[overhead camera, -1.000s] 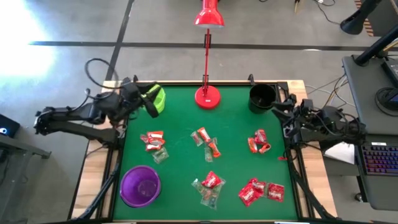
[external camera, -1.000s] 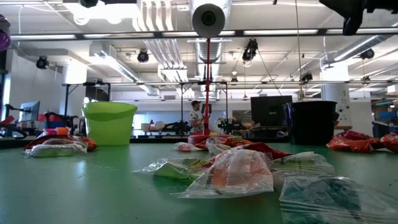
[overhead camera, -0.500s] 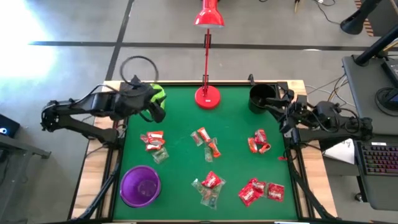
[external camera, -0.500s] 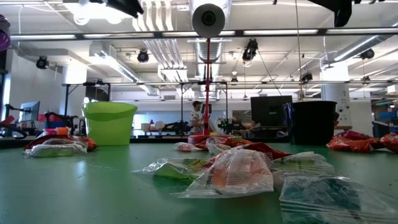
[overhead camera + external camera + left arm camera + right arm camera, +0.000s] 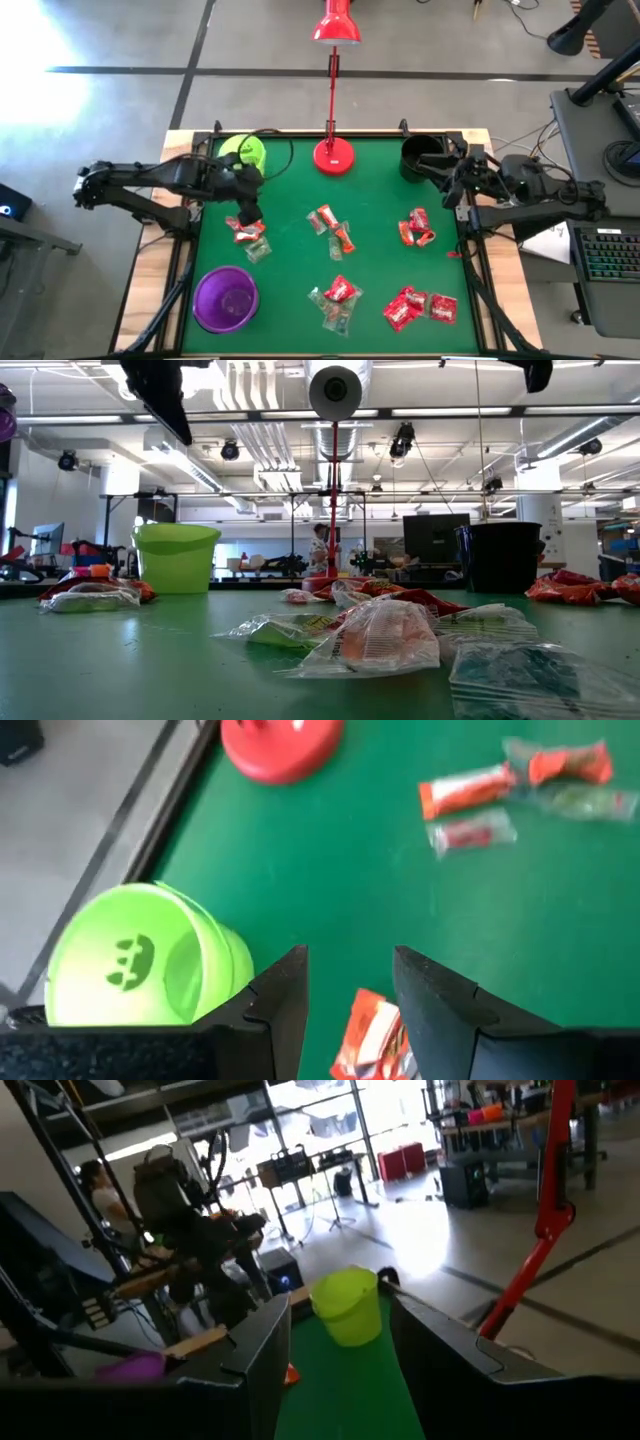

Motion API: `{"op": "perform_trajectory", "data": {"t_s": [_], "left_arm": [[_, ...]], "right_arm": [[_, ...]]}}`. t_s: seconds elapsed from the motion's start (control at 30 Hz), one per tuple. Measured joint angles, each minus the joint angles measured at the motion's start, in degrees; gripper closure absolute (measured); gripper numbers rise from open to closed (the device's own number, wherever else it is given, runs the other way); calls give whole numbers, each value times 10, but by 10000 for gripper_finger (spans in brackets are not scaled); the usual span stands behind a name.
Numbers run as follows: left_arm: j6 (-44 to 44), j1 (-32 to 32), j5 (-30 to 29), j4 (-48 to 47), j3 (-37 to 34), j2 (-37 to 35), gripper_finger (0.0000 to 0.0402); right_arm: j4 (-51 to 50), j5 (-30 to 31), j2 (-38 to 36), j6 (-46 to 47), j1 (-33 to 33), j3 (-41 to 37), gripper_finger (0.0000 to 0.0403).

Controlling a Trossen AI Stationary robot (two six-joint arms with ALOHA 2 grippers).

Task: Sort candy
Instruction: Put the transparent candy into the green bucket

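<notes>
The dark left gripper (image 5: pixel 247 212) is covering part of the shiny red-wrapped candy (image 5: pixel 243 231) beneath it. In the low view, the frame's top edge is cropping both arms.

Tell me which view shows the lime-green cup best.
The left wrist view: the lime-green cup fills the frame's corner, its printed face visible. The low view shows its side; the high view shows part of the rim beside the left arm; the right wrist view sees it farther off.

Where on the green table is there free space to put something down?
Bare green lies between the lime-green cup, the red lamp base and the candy, and between lamp base and black cup. Candy crowds the middle band and the bottom right; the left gripper hangs over one cluster.
</notes>
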Motion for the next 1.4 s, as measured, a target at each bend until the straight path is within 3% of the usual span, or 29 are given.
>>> {"op": "perform_trajectory", "data": {"t_s": [0.33, 0.57, 0.8, 1.17, 1.4], "left_arm": [[114, 0, 71, 215, -106, 31, 271], [193, 1, 72, 261, -111, 96, 271], [216, 10, 72, 277, -53, 170, 271], [239, 34, 50, 180, 101, 306, 271], [272, 33, 60, 152, 149, 312, 271]], "right_arm": [[-8, 0, 52, 34, 0, 7, 236], [-8, -1, 58, 56, 0, 11, 236], [-5, 0, 57, 38, 0, 19, 236], [-6, 0, 55, 34, 0, 22, 236], [-7, 0, 51, 27, 0, 22, 236]]}}
